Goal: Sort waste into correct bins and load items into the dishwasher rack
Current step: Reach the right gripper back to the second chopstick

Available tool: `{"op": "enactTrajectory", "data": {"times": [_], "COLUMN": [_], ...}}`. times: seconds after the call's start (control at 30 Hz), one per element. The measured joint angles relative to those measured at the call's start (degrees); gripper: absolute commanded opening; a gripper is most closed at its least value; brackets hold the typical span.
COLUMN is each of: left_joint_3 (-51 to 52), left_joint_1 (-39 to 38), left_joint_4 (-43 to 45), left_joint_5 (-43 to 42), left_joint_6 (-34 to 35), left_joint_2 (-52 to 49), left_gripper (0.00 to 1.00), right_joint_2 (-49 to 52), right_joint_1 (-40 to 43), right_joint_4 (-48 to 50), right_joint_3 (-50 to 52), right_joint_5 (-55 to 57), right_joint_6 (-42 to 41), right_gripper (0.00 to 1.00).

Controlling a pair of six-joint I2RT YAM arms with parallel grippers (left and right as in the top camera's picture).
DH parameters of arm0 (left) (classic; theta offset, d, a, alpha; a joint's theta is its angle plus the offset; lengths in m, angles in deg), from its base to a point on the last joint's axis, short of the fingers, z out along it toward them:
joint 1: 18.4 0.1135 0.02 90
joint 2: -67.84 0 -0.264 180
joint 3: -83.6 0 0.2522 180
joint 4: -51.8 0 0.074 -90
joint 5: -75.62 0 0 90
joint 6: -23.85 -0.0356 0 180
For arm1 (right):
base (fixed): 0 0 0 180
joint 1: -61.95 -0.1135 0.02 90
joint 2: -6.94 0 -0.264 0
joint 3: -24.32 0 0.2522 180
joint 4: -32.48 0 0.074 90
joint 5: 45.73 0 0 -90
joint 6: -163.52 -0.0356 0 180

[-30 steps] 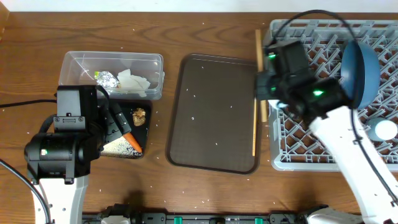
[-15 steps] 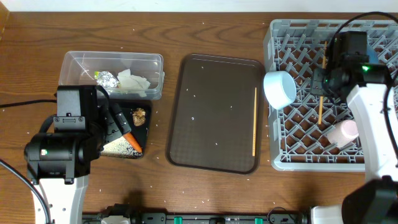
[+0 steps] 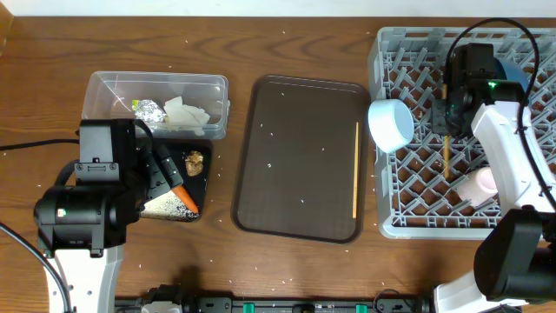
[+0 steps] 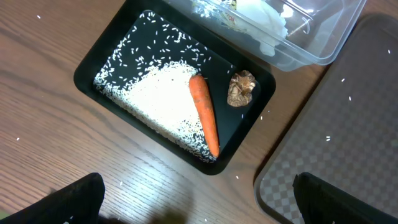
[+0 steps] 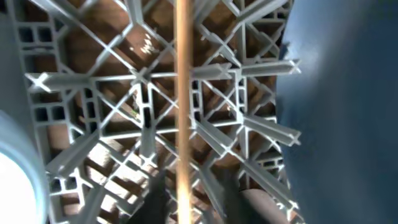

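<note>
My right gripper is over the grey dishwasher rack, opening around a wooden chopstick that runs upright between its fingers in the right wrist view. The dark blue plate stands just right of it. The white bowl lies on its side at the rack's left, and the pinkish cup is in the rack. The second chopstick lies on the brown serving tray. My left gripper is open and empty above the table, near the black tray, which holds rice, the carrot and the brown lump.
The clear tub behind the black tray holds the white tissue and the printed wrapper. Loose white grains are scattered on the brown tray and the wooden table. The rack's upright pegs surround the released chopstick.
My right arm has moved from the rack's left edge to over the rack's middle, carrying the chopstick with it. The white bowl and pink cup came into view. The left arm has not moved.
</note>
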Motion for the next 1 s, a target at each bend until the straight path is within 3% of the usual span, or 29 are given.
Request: {"op": "enactTrajectory", "data": {"times": [0.17, 0.37, 0.5, 0.57, 0.73, 1.0], "left_joint_3": [0.0, 0.0, 0.0, 0.0, 0.0, 0.0], "left_joint_1": [0.0, 0.0, 0.0, 0.0, 0.0, 0.0], "left_joint_4": [0.0, 0.0, 0.0, 0.0, 0.0, 0.0], "left_joint_5": [0.0, 0.0, 0.0, 0.0, 0.0, 0.0], "left_joint_6": [0.0, 0.0, 0.0, 0.0, 0.0, 0.0], "left_joint_2": [0.0, 0.0, 0.0, 0.0, 0.0, 0.0], "left_gripper": [0.98, 0.98, 0.98, 0.98, 0.98, 0.98], "right_joint_2": [-0.2, -6.3, -13.2, -14.6, -11.4, 4.0], "right_joint_1": [-0.5, -6.6, -15.4, -19.5, -28.2, -32.8], "right_joint_4": [-0.1, 0.6, 3.6, 4.4, 3.2, 0.7], "right_joint_3": [0.0, 0.0, 0.0, -0.2, -0.2, -0.2], "right_joint_5": [-5.1, -19.5, -24.0, -24.9, -21.0, -11.9], "right_joint_6": [1.0, 1.0, -1.1, -2.4, -11.4, -22.7], "right_gripper": [0.54, 0.54, 0.67, 0.57, 0.58, 0.45]}}
